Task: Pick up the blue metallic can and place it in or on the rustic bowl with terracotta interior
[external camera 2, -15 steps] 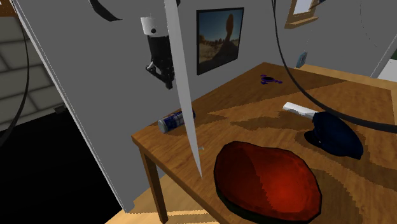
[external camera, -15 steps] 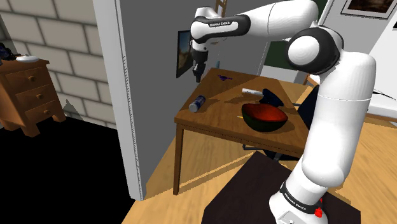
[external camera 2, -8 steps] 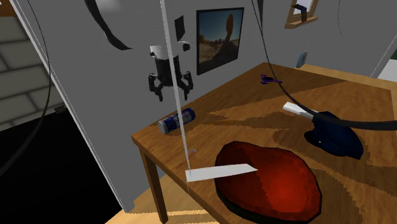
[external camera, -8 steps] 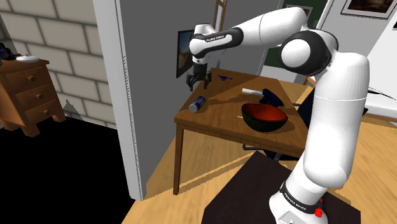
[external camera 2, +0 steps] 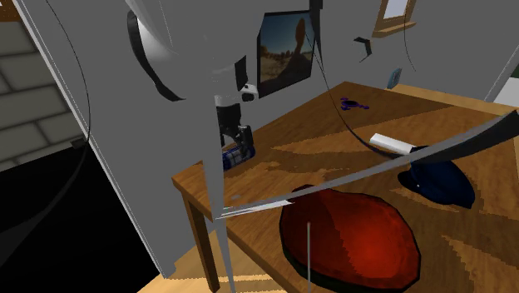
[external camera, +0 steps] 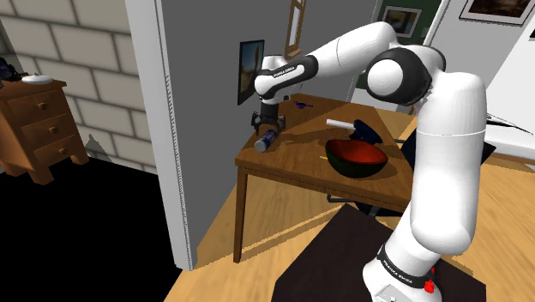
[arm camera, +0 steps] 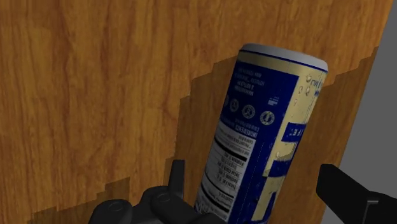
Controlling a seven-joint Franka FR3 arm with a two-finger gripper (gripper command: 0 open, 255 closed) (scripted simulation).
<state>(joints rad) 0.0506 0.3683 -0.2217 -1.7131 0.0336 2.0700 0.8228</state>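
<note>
gripper: the gripper was spread wide, its fingers on either side of the can, right one clearly off it, so no pinch
can: the blue and cream can lay on its side on the table, near the corner by the grey wall
bowl: the bowl, red-orange inside, sat on the same table, well apart from the can
change: half a sec before, the gripper hung above the can, already spread. a full sec before it was higher and looked pressed together. it had dropped down around the can
same: can and bowl hadn't budged
</note>
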